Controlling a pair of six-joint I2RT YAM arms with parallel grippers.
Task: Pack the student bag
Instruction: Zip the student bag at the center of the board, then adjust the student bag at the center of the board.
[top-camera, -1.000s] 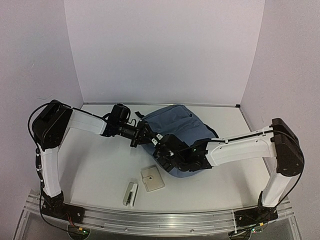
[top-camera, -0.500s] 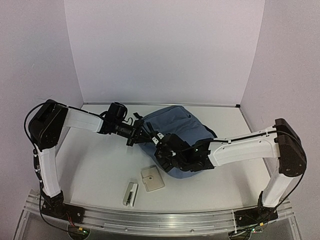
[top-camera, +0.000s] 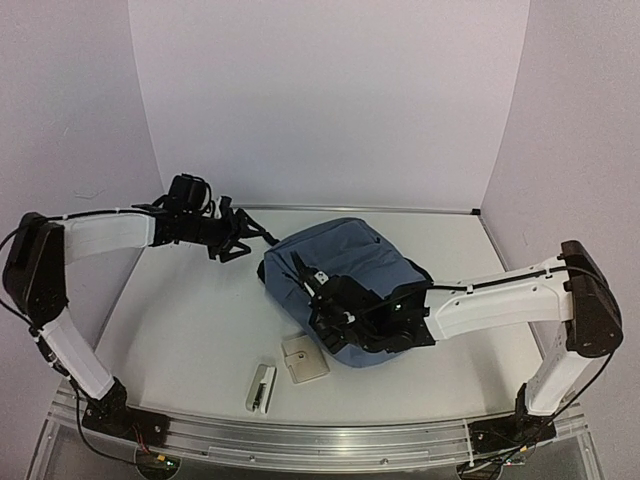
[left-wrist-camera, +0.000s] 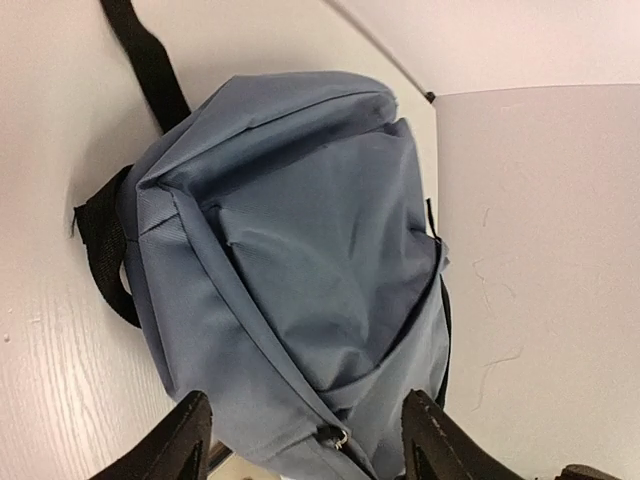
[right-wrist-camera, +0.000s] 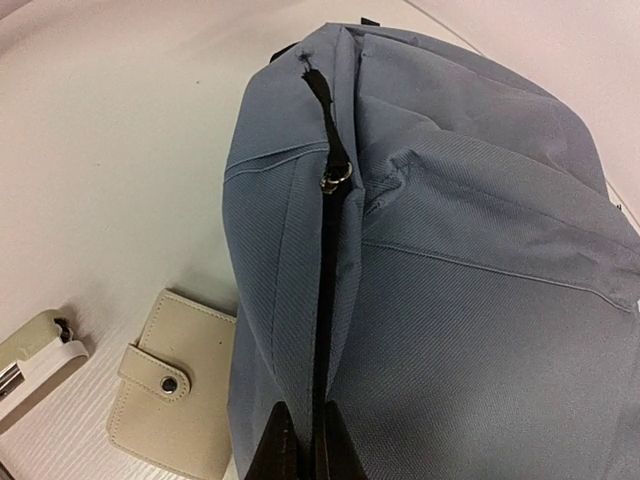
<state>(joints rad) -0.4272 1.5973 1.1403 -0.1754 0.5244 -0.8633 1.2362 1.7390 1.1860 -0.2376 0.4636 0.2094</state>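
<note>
The student bag (top-camera: 350, 262), slate-blue with black zip trim, lies in the middle of the table and fills the left wrist view (left-wrist-camera: 300, 250). My left gripper (top-camera: 243, 238) hangs open to the left of the bag, apart from it. Its two fingertips (left-wrist-camera: 188, 442) frame the bag's near end and a small metal zip ring (left-wrist-camera: 341, 436). My right gripper (top-camera: 325, 312) is shut on the bag's black zip seam at its front left side (right-wrist-camera: 308, 452). The zip line (right-wrist-camera: 326, 270) runs up from the fingers to a metal zip pull (right-wrist-camera: 335, 180).
A beige snap wallet (top-camera: 305, 357) lies just in front of the bag (right-wrist-camera: 172, 400). A white stapler-like item (top-camera: 261, 387) sits left of it, near the front edge. Black straps (left-wrist-camera: 110, 250) trail from the bag's far side. White walls close the back and sides.
My left gripper has opened, let go of the bag and drawn back to the left. The bag's left end has dropped and settled. The right gripper keeps its grip in place.
</note>
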